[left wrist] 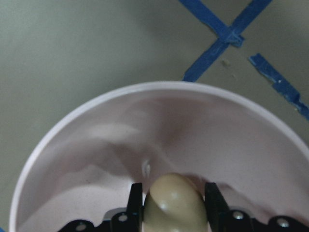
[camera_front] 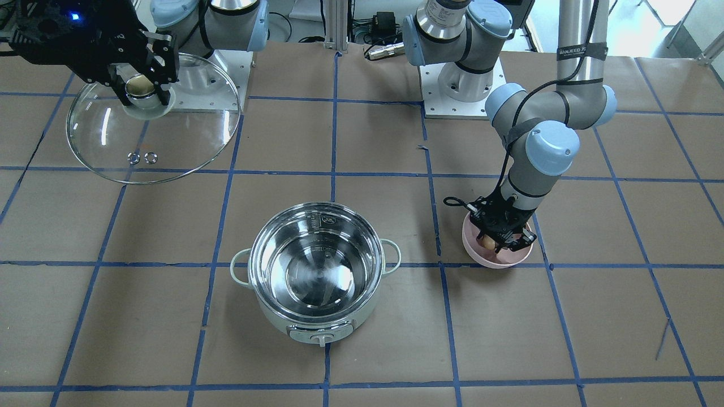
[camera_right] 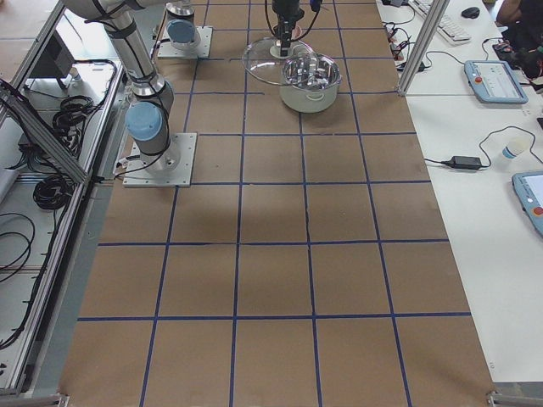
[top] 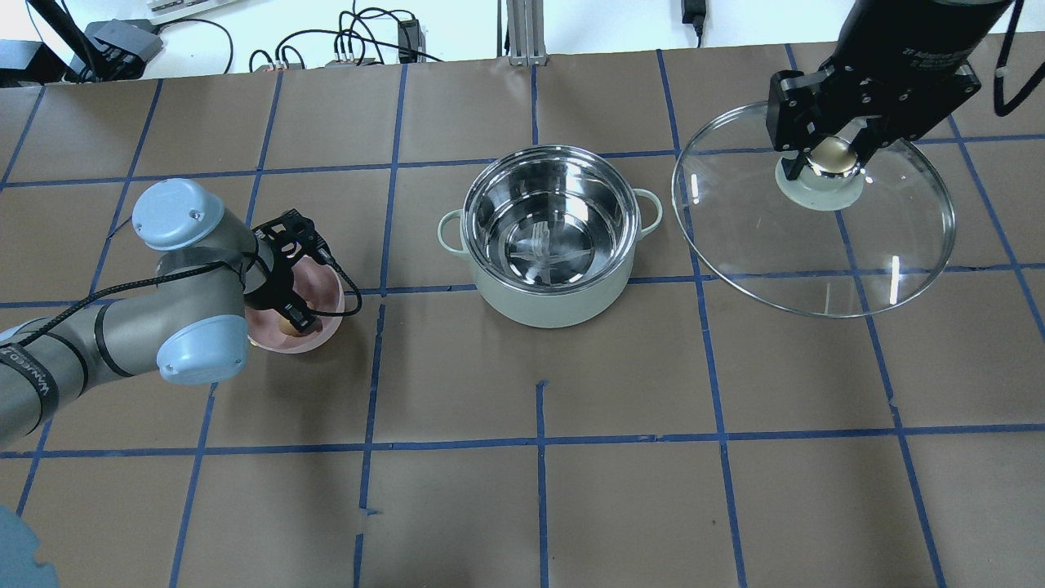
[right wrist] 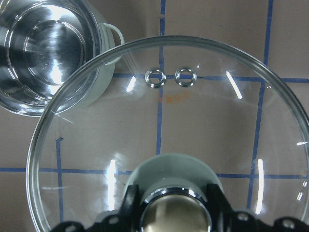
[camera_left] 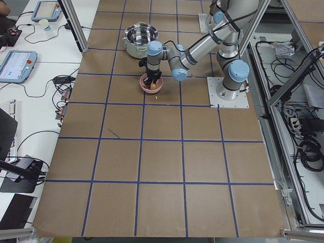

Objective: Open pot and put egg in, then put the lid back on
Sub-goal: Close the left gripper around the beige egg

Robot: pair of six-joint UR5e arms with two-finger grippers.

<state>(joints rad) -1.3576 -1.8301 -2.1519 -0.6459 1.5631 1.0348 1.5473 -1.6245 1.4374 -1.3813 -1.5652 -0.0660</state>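
Observation:
The mint-green pot (top: 551, 237) stands open at the table's middle, its steel inside empty; it also shows in the front view (camera_front: 317, 271). My left gripper (top: 292, 318) reaches down into a pink bowl (top: 322, 294) and its fingers are shut on the light-brown egg (left wrist: 175, 205), which also shows in the front view (camera_front: 487, 242). My right gripper (top: 829, 155) is shut on the knob of the clear glass lid (top: 857, 245) and holds it in the air to the pot's right. The lid (right wrist: 164, 125) fills the right wrist view.
The table is brown paper with a blue tape grid. The arm base plates (camera_front: 464, 85) sit at the robot's edge. Cables and tablets lie on side benches (camera_left: 20, 66) beyond the table's edge.

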